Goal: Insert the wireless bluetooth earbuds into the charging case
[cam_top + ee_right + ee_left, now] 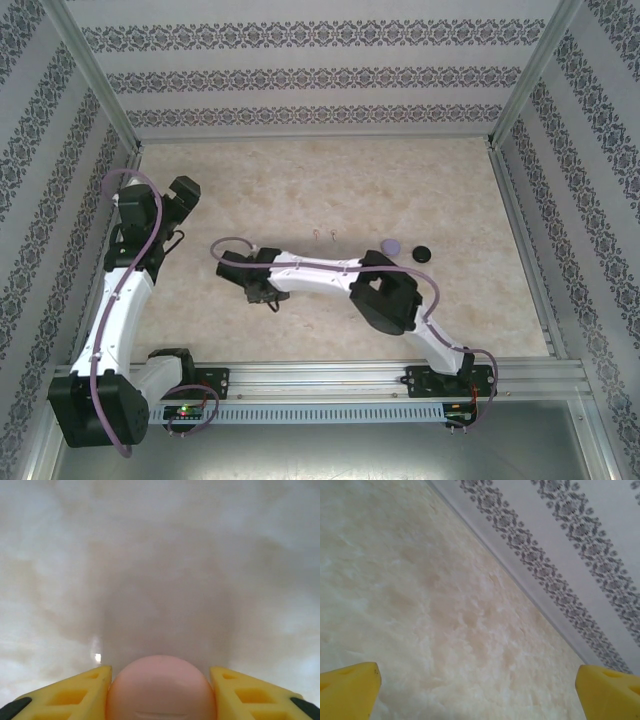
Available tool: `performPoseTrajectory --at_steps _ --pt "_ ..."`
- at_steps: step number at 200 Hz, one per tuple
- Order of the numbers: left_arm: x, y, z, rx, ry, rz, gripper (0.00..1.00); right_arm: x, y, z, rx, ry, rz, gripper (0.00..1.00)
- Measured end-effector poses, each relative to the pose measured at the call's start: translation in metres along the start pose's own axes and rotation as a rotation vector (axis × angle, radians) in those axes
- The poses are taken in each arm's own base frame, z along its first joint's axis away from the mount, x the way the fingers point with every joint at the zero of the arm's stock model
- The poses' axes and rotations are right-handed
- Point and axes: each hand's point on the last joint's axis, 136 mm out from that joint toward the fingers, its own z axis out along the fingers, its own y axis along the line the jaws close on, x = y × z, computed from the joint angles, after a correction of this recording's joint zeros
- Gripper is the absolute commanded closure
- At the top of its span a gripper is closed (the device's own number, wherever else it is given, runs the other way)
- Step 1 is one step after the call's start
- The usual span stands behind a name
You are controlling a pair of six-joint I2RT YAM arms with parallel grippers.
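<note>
A pale pink round charging case (161, 690) sits between the yellow fingers (80, 692) of my right gripper (161, 672), which is shut on it from both sides, low over the table. In the top view that gripper (232, 265) reaches far left across the table. Two tiny stemmed earbuds (325, 236) lie on the table just behind the right forearm, apart from the case. My left gripper (185, 195) hangs at the left side near the wall. Its fingers (347, 690) are spread wide, open, with bare table between them.
A purple disc (392, 245) and a black disc (423, 254) lie side by side right of the earbuds. The marbled table (330, 180) is fenced by patterned walls (300, 75) and metal frame posts. The right arm's elbow (385, 300) stands over the table's middle front.
</note>
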Motion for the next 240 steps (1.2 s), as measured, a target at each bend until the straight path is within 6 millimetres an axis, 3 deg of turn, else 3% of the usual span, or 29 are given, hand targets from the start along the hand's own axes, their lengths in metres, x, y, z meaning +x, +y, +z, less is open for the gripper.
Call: performPoseTrajectory --at_steps 22,53,92,126,173,211,240 --pt "0.021 -0.001 0.014 0.076 0.063 0.014 0.0 -0.025 -0.035 -0.021 -0.017 -0.036 0.075 0.65" --pt "0.067 0.0 0.036 0.156 0.196 0.044 0.0 -0.071 -0.086 -0.052 -0.058 -0.121 0.213 0.65" --pt "0.128 -0.033 0.053 0.339 0.339 0.137 0.0 -0.119 -0.145 -0.071 -0.095 -0.21 0.394 0.65" --pt "0.173 -0.07 0.055 0.521 0.411 0.23 0.0 -0.151 -0.178 -0.074 -0.15 -0.253 0.565 0.64" --pt "0.225 -0.096 0.057 0.666 0.445 0.295 0.04 -0.171 -0.192 -0.068 -0.252 -0.266 0.794 0.64" --pt "0.259 -0.106 0.062 0.722 0.466 0.311 0.15 -0.176 -0.179 -0.07 -0.337 -0.253 0.909 0.64" --pt "0.273 -0.111 0.07 0.747 0.477 0.301 0.23 -0.176 -0.169 -0.072 -0.373 -0.243 0.939 0.64"
